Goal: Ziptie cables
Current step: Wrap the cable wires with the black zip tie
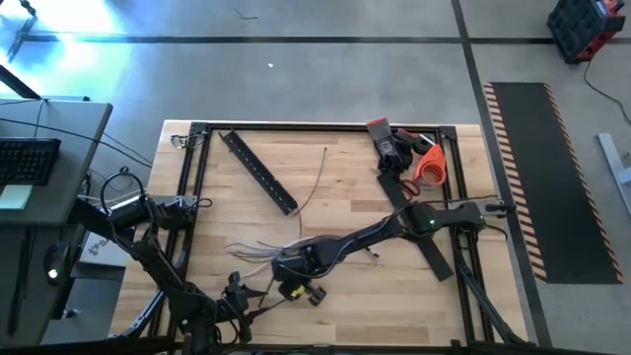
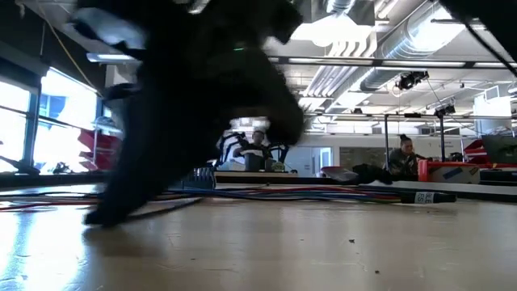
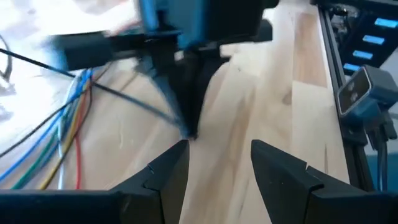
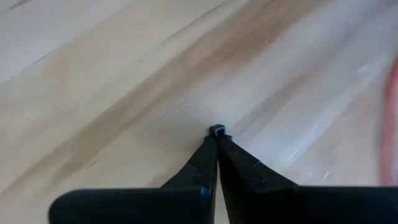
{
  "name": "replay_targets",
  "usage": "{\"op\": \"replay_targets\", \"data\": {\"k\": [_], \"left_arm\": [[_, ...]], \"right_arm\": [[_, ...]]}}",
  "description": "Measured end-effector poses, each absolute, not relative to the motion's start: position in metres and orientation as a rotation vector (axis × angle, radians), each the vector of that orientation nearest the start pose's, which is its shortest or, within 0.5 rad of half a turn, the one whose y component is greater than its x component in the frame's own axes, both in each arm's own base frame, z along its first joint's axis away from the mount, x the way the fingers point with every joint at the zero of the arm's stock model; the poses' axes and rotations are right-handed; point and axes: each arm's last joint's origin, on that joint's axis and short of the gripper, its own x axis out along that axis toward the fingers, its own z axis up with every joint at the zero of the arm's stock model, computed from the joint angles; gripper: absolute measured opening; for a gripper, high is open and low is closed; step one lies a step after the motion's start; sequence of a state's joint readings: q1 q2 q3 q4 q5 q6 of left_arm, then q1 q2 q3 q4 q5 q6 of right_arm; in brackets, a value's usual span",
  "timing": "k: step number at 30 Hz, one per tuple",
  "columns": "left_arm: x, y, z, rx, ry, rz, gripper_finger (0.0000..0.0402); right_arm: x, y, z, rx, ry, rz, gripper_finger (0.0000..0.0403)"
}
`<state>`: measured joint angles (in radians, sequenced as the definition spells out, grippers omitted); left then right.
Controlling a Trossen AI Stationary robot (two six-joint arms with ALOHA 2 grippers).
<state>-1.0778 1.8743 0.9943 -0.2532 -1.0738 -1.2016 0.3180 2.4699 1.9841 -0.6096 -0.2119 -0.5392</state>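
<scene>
So the right gripper [image 4: 216, 132] is pinched completely closed, tips just over the bare wood of the table [image 1: 345, 286] near its front edge. The left gripper [image 3: 219, 163] sits spread apart right beside it, holding nothing. The cables [image 1: 258, 248] lie fanned out by the front-left part.

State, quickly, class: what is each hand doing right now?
Left hand: open, holding nothing.
Right hand: closed, with only a tiny dark piece at its tips.

Dark blurred arm [image 2: 186, 97] over wooden table [image 2: 307, 250]; coloured cables [image 2: 323, 194] behind.
</scene>
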Motion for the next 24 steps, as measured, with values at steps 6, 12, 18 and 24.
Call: {"op": "replay_targets", "data": {"k": [6, 12, 18, 24], "left_arm": [[0.186, -0.280, 0.132, -0.119, 0.366, 0.331, 0.0156], [0.203, -0.268, 0.123, -0.065, 0.395, 0.386, 0.0159], [0.221, -0.253, 0.115, -0.008, 0.468, 0.420, 0.0177], [0.239, -0.239, 0.112, 0.008, 0.596, 0.396, 0.0188]], "right_arm": [[0.458, 0.143, 0.134, -0.481, 0.716, 0.667, 0.0000], [0.433, 0.119, 0.119, -0.318, 0.391, 0.564, 0.0000], [0.419, 0.107, 0.115, -0.203, 0.211, 0.524, 0.0000], [0.411, 0.108, 0.121, -0.172, 0.178, 0.533, 0.0000]]}}
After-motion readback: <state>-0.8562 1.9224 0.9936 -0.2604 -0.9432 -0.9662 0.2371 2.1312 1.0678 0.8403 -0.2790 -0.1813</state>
